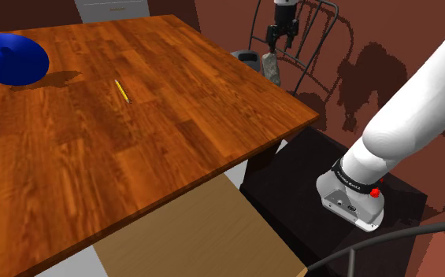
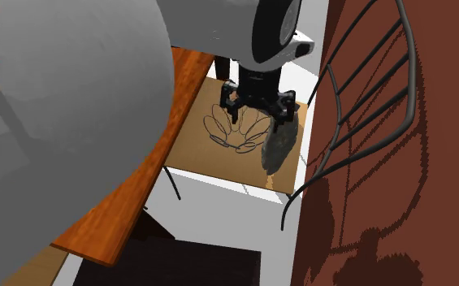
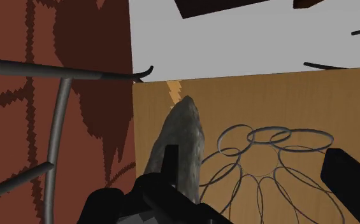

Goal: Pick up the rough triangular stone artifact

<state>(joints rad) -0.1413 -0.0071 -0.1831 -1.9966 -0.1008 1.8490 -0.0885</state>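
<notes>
— Where is the room running out?

— The wooden table (image 1: 134, 157) is taking up most of the shoulder view, and its near corner is ending just short of the black stand (image 1: 291, 189). Past that corner the red-brown wall (image 2: 365, 203) is closing in on one side. The wire chair (image 2: 357, 89) is curving just beside the gripper (image 2: 260, 118). Below, a tan chair seat is showing.

— What is each view giving you?

— The shoulder view is showing the white arm (image 1: 417, 110) rising from the stand and reaching up past the table's corner. A blue dish (image 1: 9, 59) and a yellow pencil (image 1: 122, 91) are sitting well apart on the tabletop. The second exterior view is looking down on the hand, which is pointing downward over the chair seat. The wrist view is showing the stone up close.

— And the stone?

— The grey, rough triangular stone (image 2: 274, 148) is resting off the table, on the chair seat. The fingers are standing apart. One finger (image 3: 169, 167) is over the stone, while the other finger (image 3: 350, 184) is sitting well clear of it.
</notes>
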